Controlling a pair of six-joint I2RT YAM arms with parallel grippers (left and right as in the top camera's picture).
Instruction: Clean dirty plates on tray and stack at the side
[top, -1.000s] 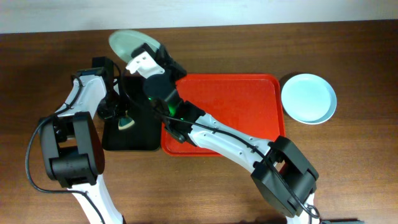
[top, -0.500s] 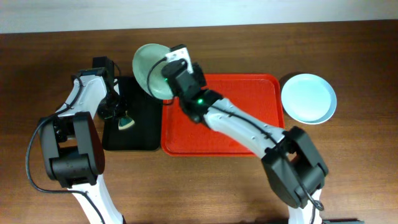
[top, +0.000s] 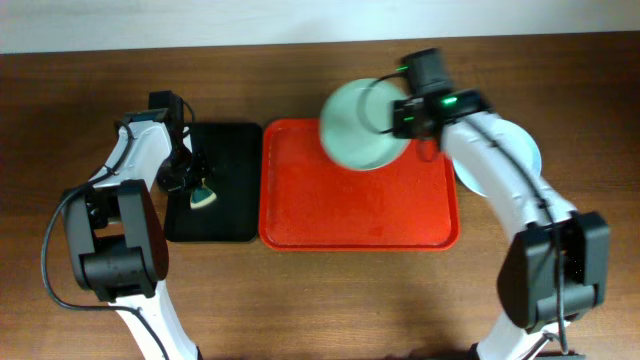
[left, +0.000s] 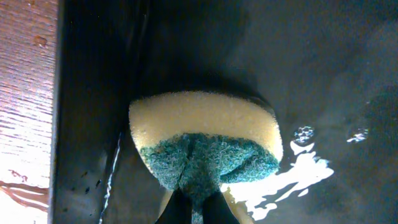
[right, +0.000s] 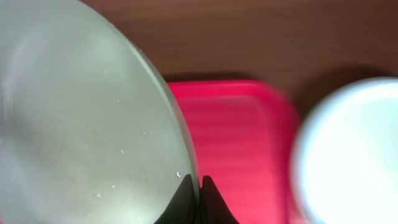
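The right arm's fingers (right: 180, 205) pinch the rim of the mint plate (top: 355, 130), holding it tilted above the red tray (top: 350, 215), probably to stack it on the blue plate (right: 348, 155) lying on the tabletop just beside the tray. The left arm's fingers (left: 176, 211) clamp a sponge (left: 205, 134), parked over the black tray (top: 225, 215).

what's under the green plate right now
The green plate, pinched by the right gripper, hangs over the far edge of the red tray; the tray part beneath is covered.
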